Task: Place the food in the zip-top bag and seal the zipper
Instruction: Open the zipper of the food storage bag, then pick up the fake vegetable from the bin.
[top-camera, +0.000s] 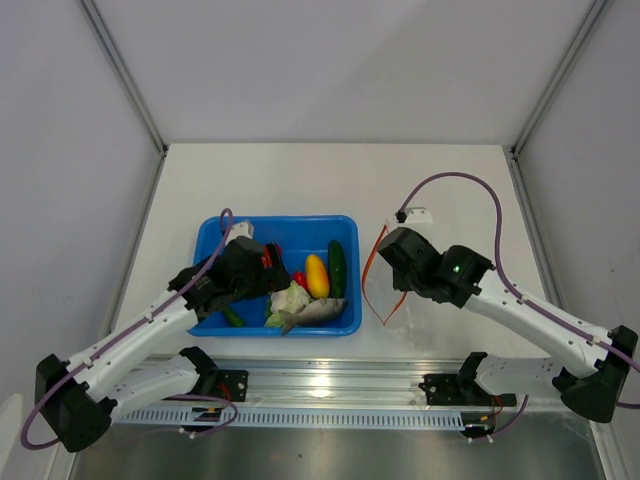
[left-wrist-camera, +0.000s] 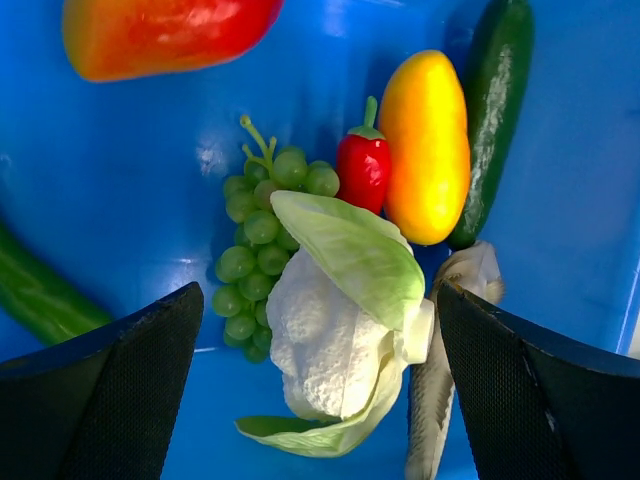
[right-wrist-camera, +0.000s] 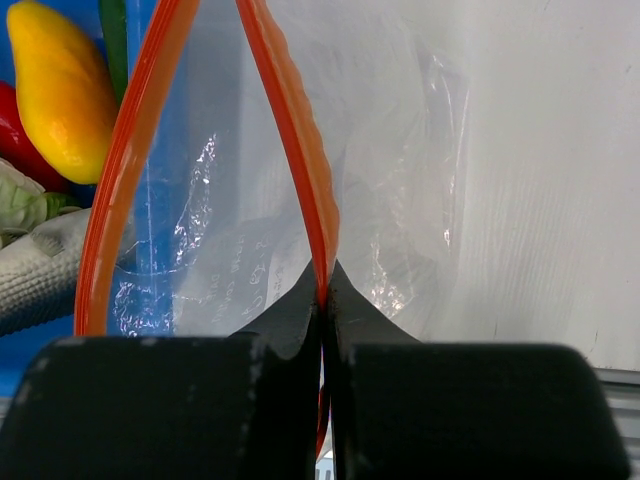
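The food lies in the blue tray (top-camera: 280, 221): white cauliflower (left-wrist-camera: 325, 350) with a green leaf, green grapes (left-wrist-camera: 255, 250), red chili (left-wrist-camera: 362, 165), yellow-orange mango (left-wrist-camera: 425, 145), dark cucumber (left-wrist-camera: 495, 110), red-orange tomato (left-wrist-camera: 160, 30), green pepper (left-wrist-camera: 35, 295) and grey fish (left-wrist-camera: 435, 400). My left gripper (left-wrist-camera: 320, 300) is open above the tray, its jaws straddling the cauliflower. My right gripper (right-wrist-camera: 322, 290) is shut on the red-orange zipper (right-wrist-camera: 290, 130) of the clear zip-top bag (right-wrist-camera: 400, 180), holding its mouth open right of the tray. The bag (top-camera: 405, 305) looks empty.
The tray sits left of centre, with mango (top-camera: 316, 276), cucumber (top-camera: 338, 268) and fish (top-camera: 315, 312) at its right end next to the bag. A small white mount sits on the right gripper. A metal rail (top-camera: 330, 385) runs along the near edge.
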